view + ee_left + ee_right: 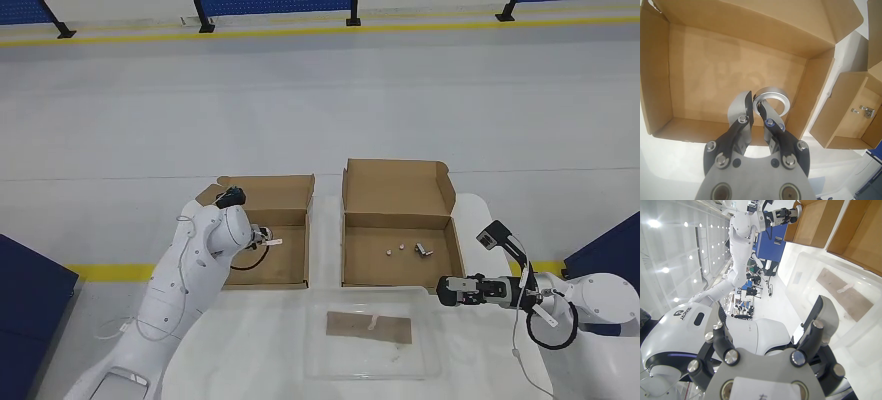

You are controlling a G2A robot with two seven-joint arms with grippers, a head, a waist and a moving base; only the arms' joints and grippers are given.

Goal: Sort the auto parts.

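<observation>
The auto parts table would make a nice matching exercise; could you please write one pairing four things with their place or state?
1 metal ring
2 small bolts
3 right claw
4 clear bin

a open, holding nothing
b lying in the right cardboard box
c in front of both boxes
d pinched by the left claw over the left cardboard box

Pairs: 1-d, 2-b, 3-a, 4-c

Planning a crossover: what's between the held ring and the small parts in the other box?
Left wrist view: side wall of the box under the ring, a bare strip of white table, then the second box's wall.
</observation>
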